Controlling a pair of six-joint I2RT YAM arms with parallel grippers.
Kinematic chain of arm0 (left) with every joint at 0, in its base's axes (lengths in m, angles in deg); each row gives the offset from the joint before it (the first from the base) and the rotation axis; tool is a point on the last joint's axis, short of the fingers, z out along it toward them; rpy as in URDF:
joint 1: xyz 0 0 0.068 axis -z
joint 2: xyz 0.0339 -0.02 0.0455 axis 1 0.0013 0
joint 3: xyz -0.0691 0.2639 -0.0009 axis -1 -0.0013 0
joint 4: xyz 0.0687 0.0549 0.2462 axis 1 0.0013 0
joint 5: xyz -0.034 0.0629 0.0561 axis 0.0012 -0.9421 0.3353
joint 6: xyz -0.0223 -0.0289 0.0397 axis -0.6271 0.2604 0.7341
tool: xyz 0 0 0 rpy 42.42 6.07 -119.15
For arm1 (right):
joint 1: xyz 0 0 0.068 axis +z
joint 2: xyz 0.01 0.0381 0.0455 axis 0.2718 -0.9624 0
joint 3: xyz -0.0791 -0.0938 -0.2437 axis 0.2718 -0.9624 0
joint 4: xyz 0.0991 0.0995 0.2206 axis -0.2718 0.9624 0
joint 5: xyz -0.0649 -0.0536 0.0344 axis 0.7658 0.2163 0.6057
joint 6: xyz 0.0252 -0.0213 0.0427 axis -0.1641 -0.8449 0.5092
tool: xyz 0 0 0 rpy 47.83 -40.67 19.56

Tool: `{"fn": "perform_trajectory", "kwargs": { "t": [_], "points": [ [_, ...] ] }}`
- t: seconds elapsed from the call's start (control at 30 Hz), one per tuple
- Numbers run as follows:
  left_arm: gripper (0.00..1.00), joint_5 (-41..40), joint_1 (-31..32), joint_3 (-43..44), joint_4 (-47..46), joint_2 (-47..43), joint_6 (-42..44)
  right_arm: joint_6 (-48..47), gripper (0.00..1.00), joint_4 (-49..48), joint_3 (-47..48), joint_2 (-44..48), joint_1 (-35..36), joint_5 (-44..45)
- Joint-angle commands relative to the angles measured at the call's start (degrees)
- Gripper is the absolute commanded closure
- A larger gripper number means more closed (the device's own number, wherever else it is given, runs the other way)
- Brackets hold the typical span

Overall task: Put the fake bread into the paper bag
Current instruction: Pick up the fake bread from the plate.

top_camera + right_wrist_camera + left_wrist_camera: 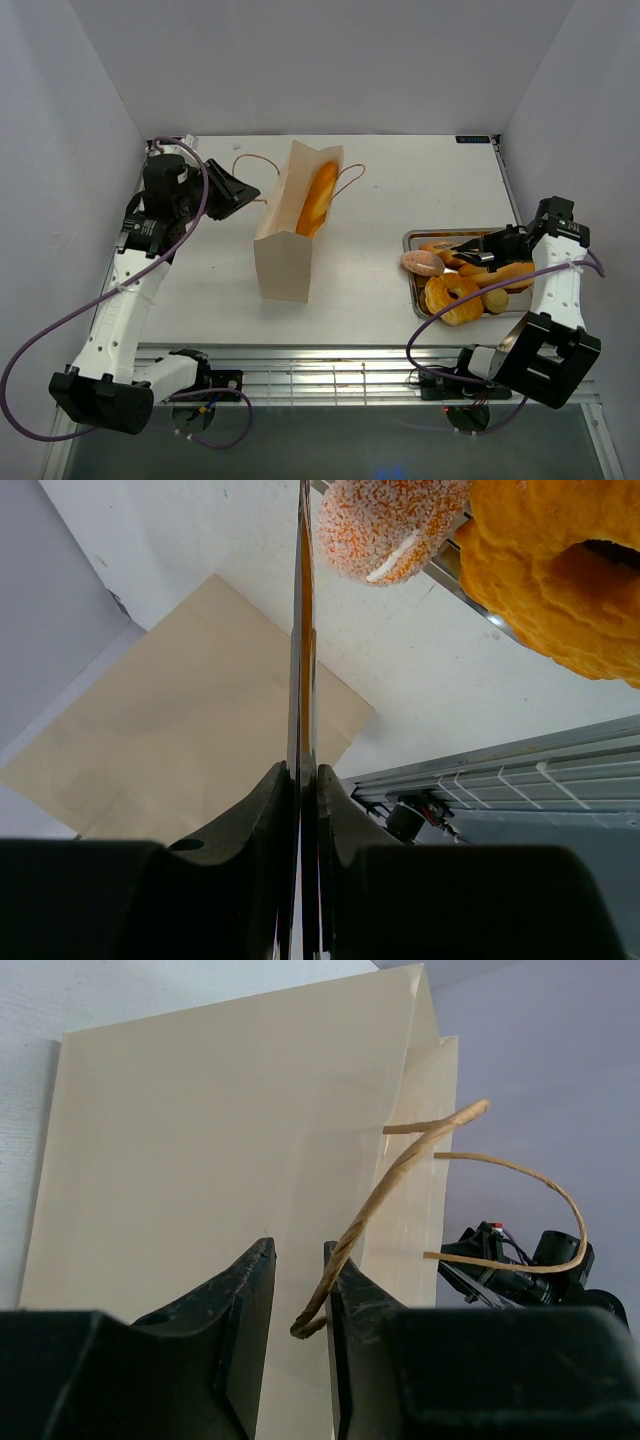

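Right gripper is clenched on the thin metal tongs, so the pinch comes down to steering their tips onto the pinkish bun at the tray's 9 o'clock edge. Left gripper looks slightly parted around the bag's cord handle; I can't tell if it's gripping. The paper bag stands at the desk's 10 o'clock, baguette inside. White desk, plain pale walls.

Counter: white, matte, flat | Walls: plain pale grey panels, enclosing the counter at back, left and right | Near edge: a slotted metal rail is seen along the counter front | Light: even, diffuse, only soft shadows cast
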Motion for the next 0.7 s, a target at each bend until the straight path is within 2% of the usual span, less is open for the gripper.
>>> {"fn": "perform_trajectory", "kwargs": {
  "t": [0.0,0.47,0.67],
  "points": [
    [0.63,-1.5,0.0,1.3,1.7,-2.6,-0.6,-0.4,0.80,0.0,3.0,0.4,-0.2,-2.3],
    [0.56,-3.5,0.1,13.7,8.2,2.2,1.2,2.7,0.80,1.5,3.8,2.6,-0.2,-0.4],
    [0.56,-3.7,0.1,14.9,8.8,5.5,1.8,3.5,0.80,1.4,2.6,4.1,-0.2,-0.1]
  ]
}}
